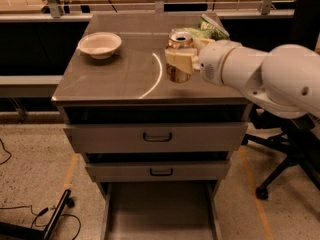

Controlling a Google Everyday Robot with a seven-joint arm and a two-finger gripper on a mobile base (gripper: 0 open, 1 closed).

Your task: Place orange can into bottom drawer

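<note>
Can (178, 76): upright, gripped across its middle by the gripper's (180, 59) fingers, over the cabinet top (115, 79) near its front edge. Presumably on its way down. Bottom drawer (160, 214): pulled out below, ready to receive. Bowl (100, 44): rear left, well apart.

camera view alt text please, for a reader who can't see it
The robot's gripper grips the orange can over the grey cabinet top, its white arm reaching in from the right. Below, the bottom drawer stands open; a white bowl and green bag sit on top.
</note>
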